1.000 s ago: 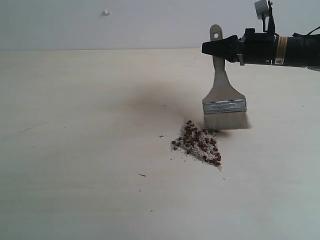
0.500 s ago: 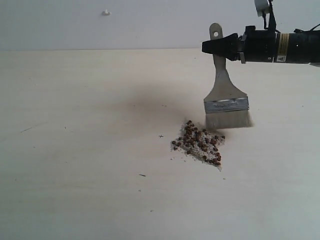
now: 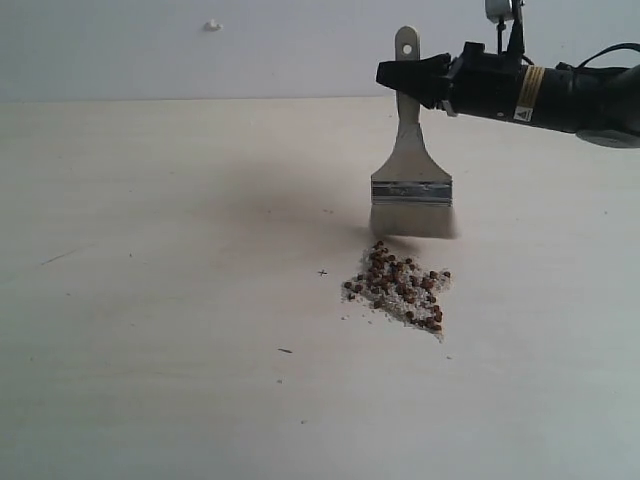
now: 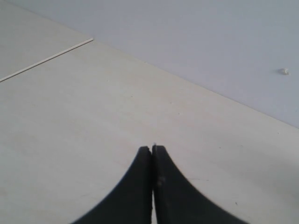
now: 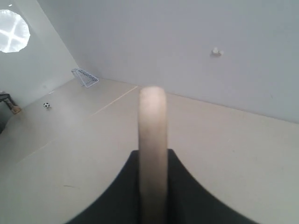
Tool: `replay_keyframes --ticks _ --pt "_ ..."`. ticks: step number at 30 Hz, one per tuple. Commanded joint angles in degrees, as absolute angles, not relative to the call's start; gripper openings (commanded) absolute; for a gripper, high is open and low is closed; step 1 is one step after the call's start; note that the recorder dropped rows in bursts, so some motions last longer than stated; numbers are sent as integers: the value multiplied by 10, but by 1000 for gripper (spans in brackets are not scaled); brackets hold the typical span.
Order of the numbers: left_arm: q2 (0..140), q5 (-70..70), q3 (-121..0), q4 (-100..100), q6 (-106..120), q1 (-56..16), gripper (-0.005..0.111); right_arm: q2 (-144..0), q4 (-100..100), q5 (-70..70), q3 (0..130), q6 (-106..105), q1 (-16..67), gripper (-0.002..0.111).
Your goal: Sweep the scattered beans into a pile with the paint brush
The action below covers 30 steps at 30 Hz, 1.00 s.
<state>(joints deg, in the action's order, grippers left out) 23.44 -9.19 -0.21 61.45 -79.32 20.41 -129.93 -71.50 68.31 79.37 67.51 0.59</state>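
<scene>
Under the right tool, off-arm camera first: pinching the paint brush high on its pale handle, just below the hole, with bristles straight down toward the counter. Just slid across from a second ago, leftward in this view and a touch up-frame; blurred bristles, so likely caught mid-move. Now sitting right behind the far edge of the pile, under the tool, no longer off the right-hand corner. Touching the topmost beans or a hair short of them? Can't tell. No visible change to the pile: one dense cluster, a stray or two at the rim. Reads as lining up for a pull toward the camera to tighten that far edge; gathering mostly done, by the look of it.

Over to the left wrist: left tool pressed together, gripping nothing, only pale counter ahead of it. No beans and no brush in sight here.

On to the right wrist: right tool clamped on the handle, rounded wooden end of the paint brush poking up between the jaws. Bristles and pile out of view, somewhere beneath the tool.
</scene>
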Motion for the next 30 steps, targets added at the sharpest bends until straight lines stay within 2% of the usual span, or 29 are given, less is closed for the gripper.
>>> replay_keyframes --ticks 1,12,30 --pt "233 -91 0 611 -792 207 0 -1307 -703 682 799 658 6 0" --pt "233 -91 0 611 -792 207 0 -1307 -768 692 799 753 6 0" --pt "233 -91 0 611 -792 207 0 -1298 -735 700 799 713 6 0"
